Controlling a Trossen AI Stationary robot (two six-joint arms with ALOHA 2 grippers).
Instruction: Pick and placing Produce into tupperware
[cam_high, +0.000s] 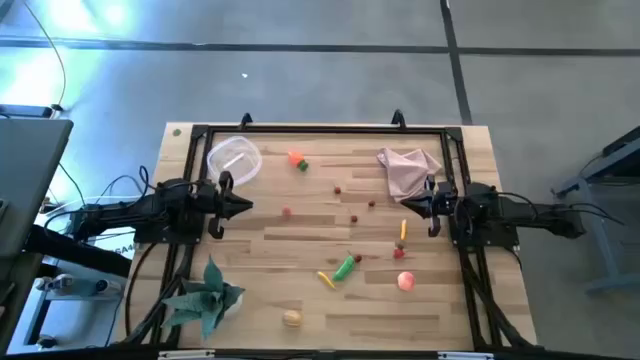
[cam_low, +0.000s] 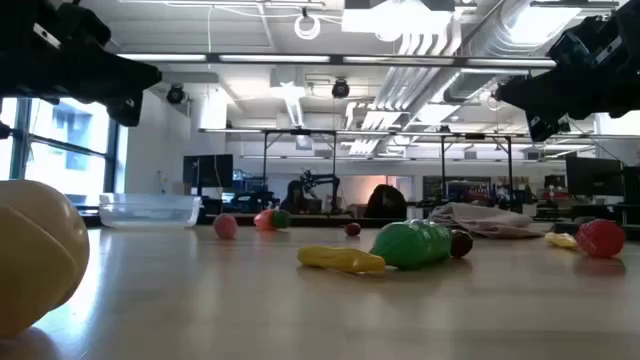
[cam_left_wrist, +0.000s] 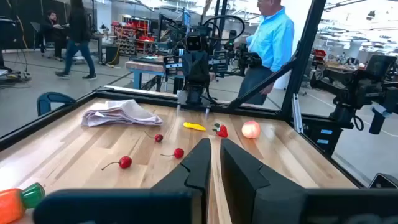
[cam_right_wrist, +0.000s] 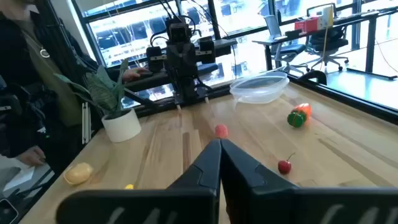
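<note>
The produce lies scattered on the wooden table. There is an orange carrot (cam_high: 297, 160), a green pepper (cam_high: 345, 267), a yellow piece (cam_high: 325, 279), a peach-pink fruit (cam_high: 405, 281), a tan lump (cam_high: 291, 318) and small red berries (cam_high: 353, 219). The clear round tupperware (cam_high: 234, 160) stands empty at the far left. My left gripper (cam_high: 246, 205) hovers shut and empty just near of the tub (cam_right_wrist: 260, 86). My right gripper (cam_high: 408, 205) hovers shut and empty just near of the pink cloth. Their own views show the left gripper (cam_left_wrist: 215, 148) and right gripper (cam_right_wrist: 220, 144) above the table.
A pink cloth (cam_high: 408, 170) lies at the far right. A green spiky plant (cam_high: 205, 295) in a white pot stands at the near left. A black frame (cam_high: 320, 128) runs along the table's edges. People stand beyond the table (cam_left_wrist: 267, 43).
</note>
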